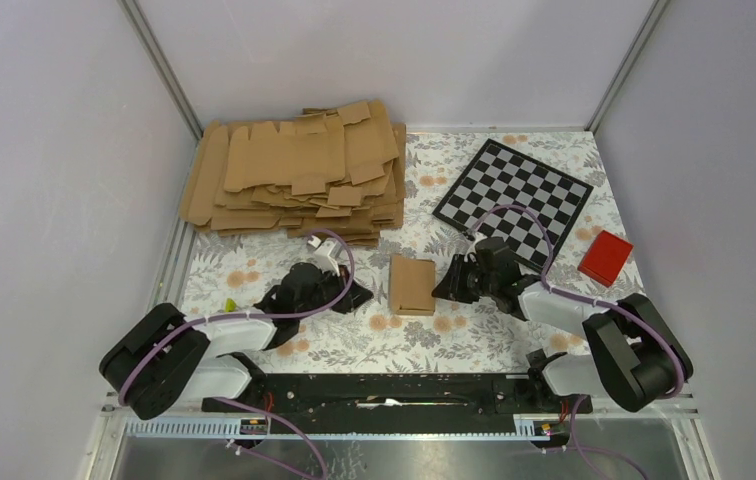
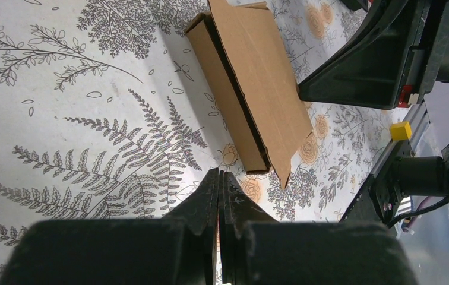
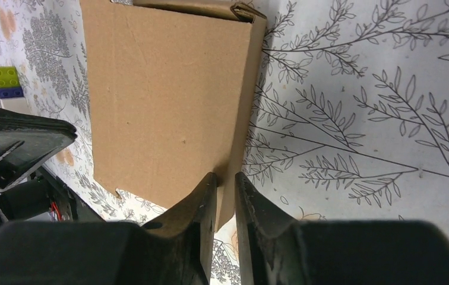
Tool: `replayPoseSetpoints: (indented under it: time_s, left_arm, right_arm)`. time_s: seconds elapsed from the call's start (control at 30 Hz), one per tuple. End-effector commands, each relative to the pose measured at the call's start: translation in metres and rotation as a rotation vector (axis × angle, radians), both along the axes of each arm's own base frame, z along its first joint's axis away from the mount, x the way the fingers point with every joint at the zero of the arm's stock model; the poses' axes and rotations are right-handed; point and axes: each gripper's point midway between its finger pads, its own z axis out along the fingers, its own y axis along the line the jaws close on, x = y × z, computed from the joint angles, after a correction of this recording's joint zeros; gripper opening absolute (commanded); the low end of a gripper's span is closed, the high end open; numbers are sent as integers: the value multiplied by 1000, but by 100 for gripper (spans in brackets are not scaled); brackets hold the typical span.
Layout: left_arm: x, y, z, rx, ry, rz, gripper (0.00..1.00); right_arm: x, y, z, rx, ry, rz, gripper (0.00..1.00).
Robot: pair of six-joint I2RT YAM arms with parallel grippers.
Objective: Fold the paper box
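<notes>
paper box (image 1: pixel 412 284): flat on the desk (image 1: pixel 454 345), between both arms
right end effector (image 3: pixel 226 178): nearly closed, pinching the box's right edge
left end effector (image 2: pixel 220 175): shut tight, empty, just beside the box
step: gripping, prob before tucking the loose flap
next: firm hold, then a gentle push

Overhead looks down; wrists (close) share paper box (image 3: pixel 168 89).

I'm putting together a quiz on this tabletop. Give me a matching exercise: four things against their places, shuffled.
1. paper box
2. cardboard pile
3. checkerboard
4. red block

A. far left corner
B. near the right edge
C. between the left gripper and the right gripper
D. far side, right of the pile

Pairs: 1-C, 2-A, 3-D, 4-B
</notes>
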Motion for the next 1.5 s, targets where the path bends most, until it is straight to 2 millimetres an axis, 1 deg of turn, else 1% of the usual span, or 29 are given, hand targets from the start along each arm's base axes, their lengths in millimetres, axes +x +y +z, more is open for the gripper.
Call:
replayPoseSetpoints:
  time_s: [0.0,0.07,0.17,0.3,0.5,0.6,0.73,0.87,0.97,1.1,1.2,1.33,1.4,1.47]
  left_arm:
    - [11,-13,16,-30,-48,-29,0]
    - [14,-13,8,-4,-25,-24,0]
    - [19,-13,-2,36,12,-5,0]
    - [24,-17,-17,64,80,28,0]
    - [35,-30,-43,108,199,97,0]
    - [35,-39,-44,104,201,100,0]
    - [34,-48,-46,106,200,92,0]
    - [36,-51,-48,96,205,94,0]
    - [36,-54,-38,51,180,86,0]
    - [30,-73,-18,-43,181,5,0]
    - [26,-85,5,-142,166,-49,0]
    - [21,-98,37,-231,122,-113,0]
    - [16,-106,49,-248,98,-151,0]
    - [13,-112,56,-261,85,-173,0]
  right_arm:
    - [10,8,5,21,-26,25,24]
    - [9,7,0,5,-10,28,22]
    - [7,2,-13,-40,29,21,16]
    - [3,-2,-25,-60,63,24,13]
    - [3,-5,-28,-63,72,22,12]
    - [3,-7,-28,-63,71,19,12]
    - [2,-11,-34,-77,80,21,11]
    - [5,-11,-34,-81,80,16,10]
    - [6,-14,-34,-91,77,5,10]
    - [7,-16,-33,-103,68,2,9]
    - [8,-18,-32,-117,64,1,9]
    - [9,-21,-28,-130,44,-3,9]
    - [9,-22,-24,-130,32,-4,9]
    - [10,-22,-22,-130,24,-4,9]
